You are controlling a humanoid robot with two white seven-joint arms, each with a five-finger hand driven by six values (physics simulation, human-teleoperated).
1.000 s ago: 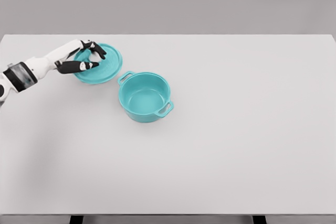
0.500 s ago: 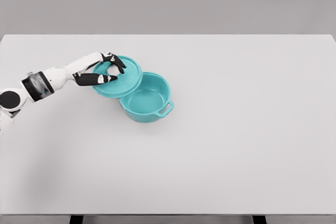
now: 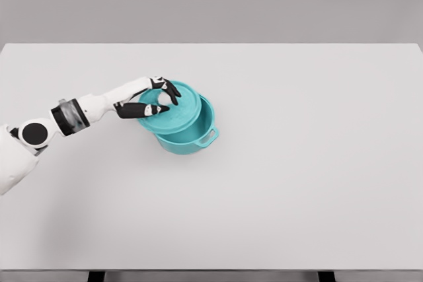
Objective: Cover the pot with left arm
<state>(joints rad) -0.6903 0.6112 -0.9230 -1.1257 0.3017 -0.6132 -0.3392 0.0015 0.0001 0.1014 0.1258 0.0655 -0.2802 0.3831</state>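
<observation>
Where lid [image 3: 173, 110] overlaps, pot [image 3: 192, 138] half-hidden.

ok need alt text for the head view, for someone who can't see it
A white robot arm reaches in from the left, its left robot hand gripping a teal lid that partly overlaps the open teal pot, offset toward the pot's left. Both are on a plain white table; no right arm shows.

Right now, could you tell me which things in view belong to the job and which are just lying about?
Belonging to the job:
- teal lid, held by the left hand
- teal pot

Lying about:
- nothing besides the white table
</observation>
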